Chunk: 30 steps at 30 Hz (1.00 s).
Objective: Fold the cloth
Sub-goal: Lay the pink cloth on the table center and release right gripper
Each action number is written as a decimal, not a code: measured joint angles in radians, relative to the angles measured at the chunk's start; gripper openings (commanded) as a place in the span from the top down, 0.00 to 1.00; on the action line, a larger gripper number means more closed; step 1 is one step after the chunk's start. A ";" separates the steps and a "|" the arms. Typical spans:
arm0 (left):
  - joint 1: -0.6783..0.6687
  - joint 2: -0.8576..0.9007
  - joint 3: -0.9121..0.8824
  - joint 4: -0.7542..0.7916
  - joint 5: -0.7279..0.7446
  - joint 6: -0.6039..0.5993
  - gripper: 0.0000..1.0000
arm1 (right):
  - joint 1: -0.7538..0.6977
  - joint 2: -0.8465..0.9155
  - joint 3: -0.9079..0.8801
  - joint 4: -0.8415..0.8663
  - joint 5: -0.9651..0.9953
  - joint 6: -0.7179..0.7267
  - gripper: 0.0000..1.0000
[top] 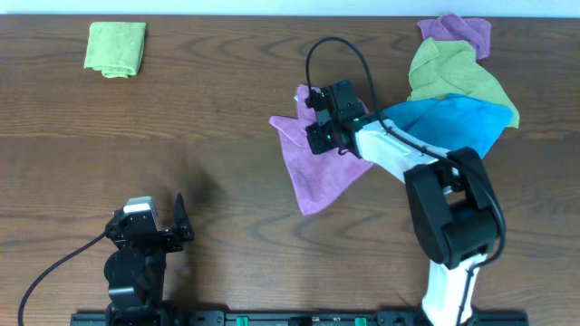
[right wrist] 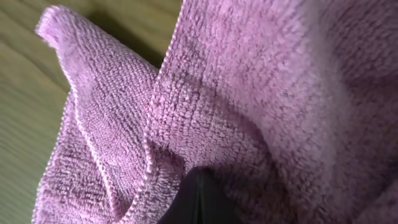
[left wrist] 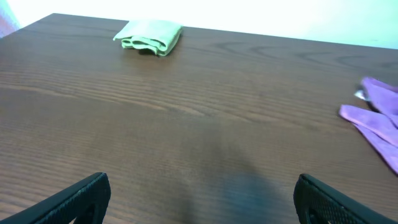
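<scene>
A purple cloth (right wrist: 249, 93) is pinched, bunched, in the clenched right jaws near the middle of the counter (top: 227, 163). Coloured cloths (top: 453, 86) are heaped just beside it. The left jaws are held released, well apart from it. A folded green cloth (top: 115, 47) is laid at the far corner.

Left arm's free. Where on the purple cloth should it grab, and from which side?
Probably the lower pointed corner of the purple cloth, approached from the cloth's left, the side the open left gripper sits on. That tip lies flat and free, well clear of the right gripper, which appears to be pinching the bunched upper edge.
</scene>
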 measured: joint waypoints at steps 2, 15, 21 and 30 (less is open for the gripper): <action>0.000 0.000 0.000 0.000 0.000 0.000 0.05 | 0.018 0.013 0.002 0.043 -0.013 0.001 0.99; 0.000 0.000 0.000 0.000 0.000 0.000 0.05 | 0.229 0.068 0.138 -0.026 -0.053 -0.023 0.99; 0.000 0.000 0.000 0.000 0.000 0.000 0.05 | 0.198 0.053 0.307 -0.234 -0.053 -0.063 0.39; 0.000 0.000 0.000 0.000 0.000 0.000 0.05 | 0.146 -0.225 0.530 -0.621 0.140 -0.147 0.27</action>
